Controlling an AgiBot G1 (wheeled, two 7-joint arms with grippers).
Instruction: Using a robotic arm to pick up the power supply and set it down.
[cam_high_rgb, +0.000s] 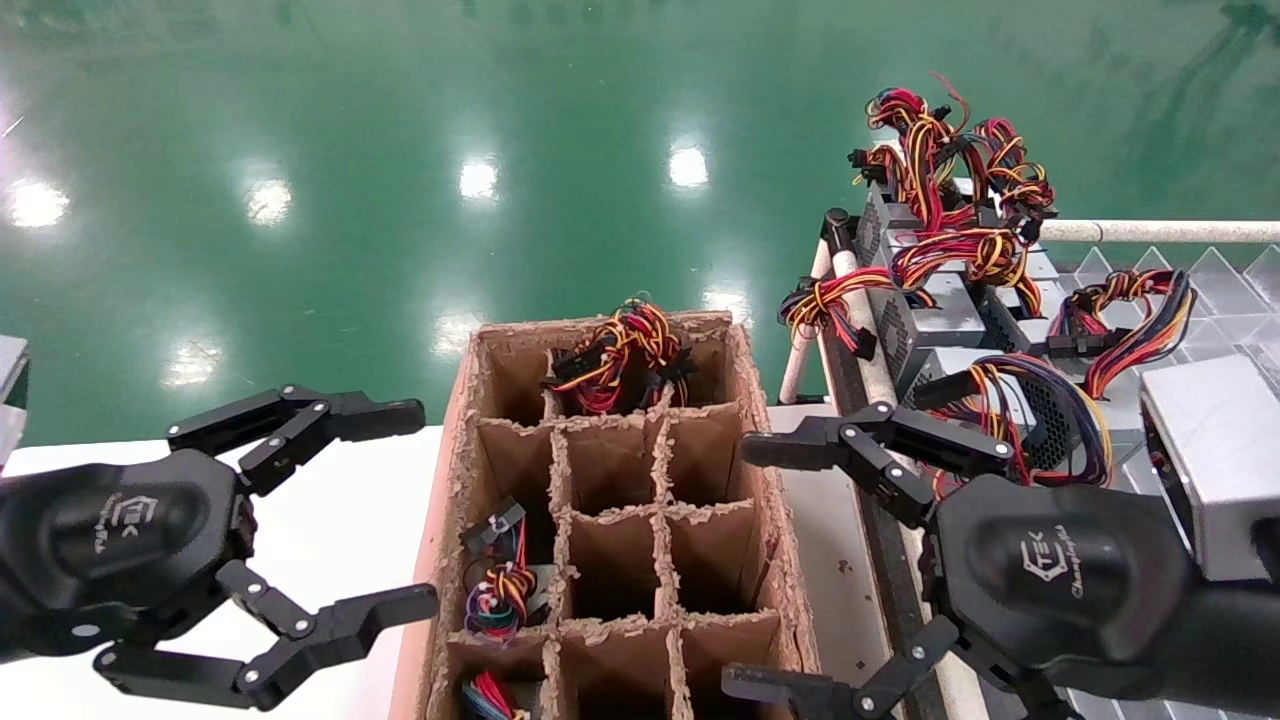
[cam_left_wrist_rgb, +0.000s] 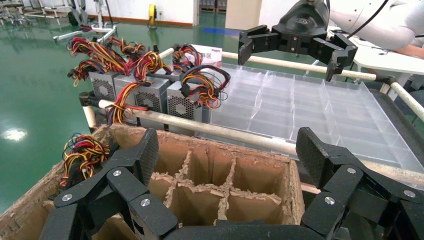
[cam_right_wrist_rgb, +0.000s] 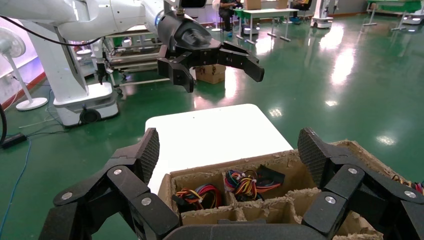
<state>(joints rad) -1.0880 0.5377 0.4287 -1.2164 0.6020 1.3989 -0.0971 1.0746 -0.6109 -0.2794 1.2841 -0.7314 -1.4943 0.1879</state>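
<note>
A glossy green floor (cam_high_rgb: 400, 120) spreads out below me, spotted with bright lamp reflections. Between my arms stands a rough brown cardboard box (cam_high_rgb: 770, 530) with frayed dividers cutting it into square cells; several cells hold bundles of coloured wire. A white table (cam_high_rgb: 340, 520) lies under my left side. My left gripper (cam_high_rgb: 400, 505) hangs above that table just beside the box, jaws spread wide and holding nothing. My right gripper (cam_high_rgb: 745, 565) hangs at the box's other edge, jaws equally wide and bare.

Beyond my right gripper, a clear plastic tray (cam_left_wrist_rgb: 320, 110) with ridged compartments sits inside pale tube rails (cam_high_rgb: 1160, 232). The power supply (cam_high_rgb: 1040, 410), a grey metal box with honeycomb vents, lies there just past my upper right finger, its yellow, red and blue-purple wire loop (cam_high_rgb: 1085, 420) draped over it. More grey boxes (cam_high_rgb: 930, 320) with red and yellow wires crowd behind it.
</note>
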